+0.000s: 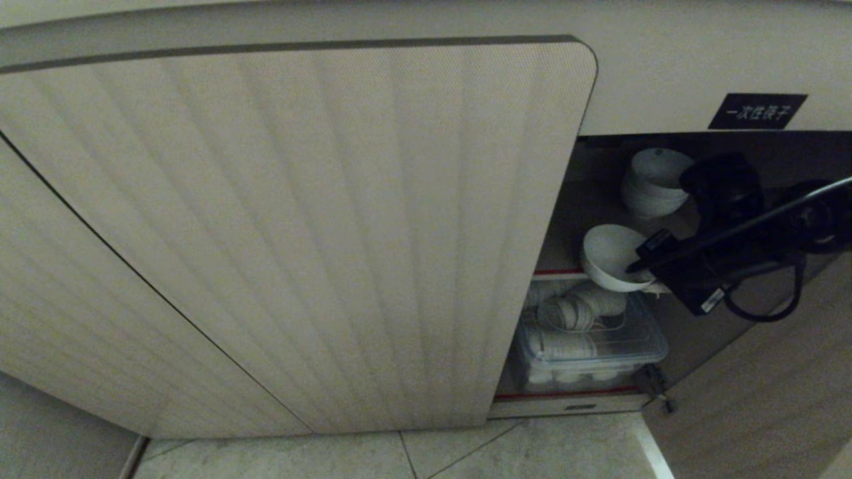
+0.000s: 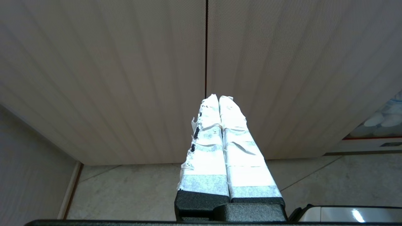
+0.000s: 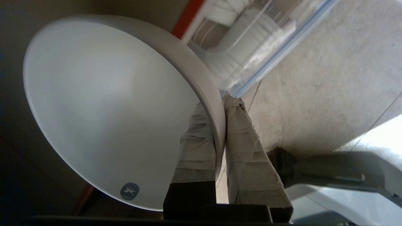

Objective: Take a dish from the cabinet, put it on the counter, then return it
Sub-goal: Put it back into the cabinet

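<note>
Right gripper (image 3: 220, 103) pinching the rim of the white bowl (image 1: 609, 256), jaws clamped on it, just above the red-edged shelf (image 1: 558, 272) inside the open cabinet (image 1: 299, 233). Left gripper (image 2: 219, 99) parked, jaws pressed together, over pale tiled floor (image 1: 532, 452).

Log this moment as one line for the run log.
right gripper: shut on bowl rim, at cabinet opening | left gripper: shut, parked

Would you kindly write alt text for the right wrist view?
The right gripper pinches the rim of a white bowl, one taped finger inside and one outside. Beyond the rim are a red-edged shelf, a clear plastic container and a pale floor.
</note>
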`<state>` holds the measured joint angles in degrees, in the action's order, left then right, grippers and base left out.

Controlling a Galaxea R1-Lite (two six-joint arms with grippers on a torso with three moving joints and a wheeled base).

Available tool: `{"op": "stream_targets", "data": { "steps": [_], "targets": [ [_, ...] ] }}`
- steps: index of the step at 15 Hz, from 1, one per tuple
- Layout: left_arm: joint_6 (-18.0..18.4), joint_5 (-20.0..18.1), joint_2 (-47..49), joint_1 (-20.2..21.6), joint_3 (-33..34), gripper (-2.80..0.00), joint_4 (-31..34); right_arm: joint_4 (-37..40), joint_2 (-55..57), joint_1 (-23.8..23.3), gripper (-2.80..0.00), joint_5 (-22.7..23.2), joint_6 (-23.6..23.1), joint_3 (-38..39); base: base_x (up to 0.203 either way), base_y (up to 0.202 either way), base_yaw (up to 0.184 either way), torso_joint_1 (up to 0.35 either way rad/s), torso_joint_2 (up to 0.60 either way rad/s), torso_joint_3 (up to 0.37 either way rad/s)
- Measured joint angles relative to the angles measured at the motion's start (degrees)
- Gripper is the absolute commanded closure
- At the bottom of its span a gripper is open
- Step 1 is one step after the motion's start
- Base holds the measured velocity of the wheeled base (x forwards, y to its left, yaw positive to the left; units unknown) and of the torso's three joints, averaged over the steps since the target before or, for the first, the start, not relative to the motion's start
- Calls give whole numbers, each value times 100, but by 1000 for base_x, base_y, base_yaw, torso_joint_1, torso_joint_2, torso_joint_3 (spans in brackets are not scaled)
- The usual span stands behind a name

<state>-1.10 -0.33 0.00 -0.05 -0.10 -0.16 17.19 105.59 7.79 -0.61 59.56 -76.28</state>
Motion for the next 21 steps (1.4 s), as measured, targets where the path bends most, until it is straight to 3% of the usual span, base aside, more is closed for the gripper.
{"op": "stream_targets", "data": {
  "steps": [6,9,21],
  "targets": [
    [0,-2,0,-2,0,0,0,-27,202,1,0,-71,48,-172,0,0,0,0,0,0],
    [0,0,0,-2,0,0,0,-11,303,1,0,-71,297,-400,0,0,0,0,0,0],
    [-2,-1,0,-2,0,0,0,34,693,1,0,-70,361,-1015,0,0,0,0,0,0]
  ]
}}
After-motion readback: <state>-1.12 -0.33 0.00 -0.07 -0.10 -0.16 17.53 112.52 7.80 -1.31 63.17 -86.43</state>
